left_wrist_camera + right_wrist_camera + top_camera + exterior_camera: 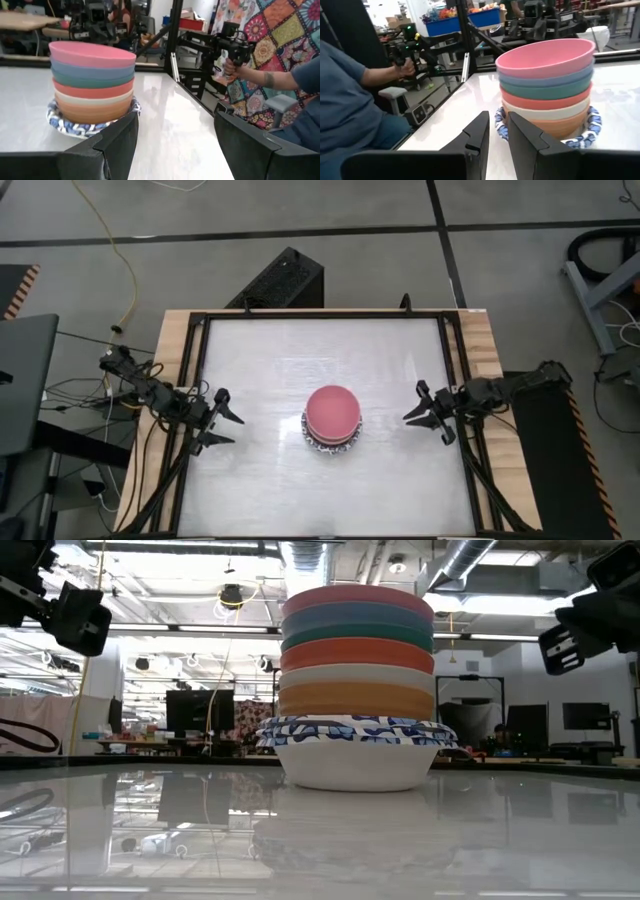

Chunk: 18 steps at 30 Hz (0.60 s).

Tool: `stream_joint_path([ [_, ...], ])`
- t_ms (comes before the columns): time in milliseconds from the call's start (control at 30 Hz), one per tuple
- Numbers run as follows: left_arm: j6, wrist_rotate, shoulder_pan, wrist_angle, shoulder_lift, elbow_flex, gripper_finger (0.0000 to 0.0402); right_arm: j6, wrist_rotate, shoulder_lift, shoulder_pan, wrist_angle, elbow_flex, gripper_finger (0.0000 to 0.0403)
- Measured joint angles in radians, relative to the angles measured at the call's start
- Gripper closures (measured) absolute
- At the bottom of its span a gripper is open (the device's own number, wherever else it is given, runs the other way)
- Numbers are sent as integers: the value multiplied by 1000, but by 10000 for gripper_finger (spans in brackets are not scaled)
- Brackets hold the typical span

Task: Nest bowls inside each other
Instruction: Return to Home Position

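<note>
The bowls (332, 418) stood nested in one stack mid-desk (260, 370), pink on top. The left gripper (232, 426) and right gripper (415, 414) flanked it, fingers apart and empty. Only backing off to home seemed left.

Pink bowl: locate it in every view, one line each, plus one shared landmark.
High view: pink bowl at the centre of the table, between left gripper and right gripper.
Low view: pink bowl, top band of the stack, centre.
Left wrist view: pink bowl tops the stack beyond that arm's fingers.
Right wrist view: pink bowl tops the stack beyond that arm's fingers.
Landmark: blue-patterned rim of the bottom bowl, seen in all four.
</note>
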<state>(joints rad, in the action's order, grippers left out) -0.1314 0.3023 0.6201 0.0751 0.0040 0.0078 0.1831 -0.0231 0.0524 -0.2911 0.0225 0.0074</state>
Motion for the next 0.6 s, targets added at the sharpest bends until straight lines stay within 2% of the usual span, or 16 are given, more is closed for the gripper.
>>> stream_joint_path([
  [233, -3, 7, 1, -5, 0, -1, 150, -8, 1, 0, -43, -3, 0, 313],
  [400, 76, 21, -2, -4, 2, -1, 150, -38, 3, 0, -66, -4, 0, 313],
  [600, 158, 44, -60, -1, 2, -1, 150, -94, 131, 0, -66, 13, -1, 313],
])
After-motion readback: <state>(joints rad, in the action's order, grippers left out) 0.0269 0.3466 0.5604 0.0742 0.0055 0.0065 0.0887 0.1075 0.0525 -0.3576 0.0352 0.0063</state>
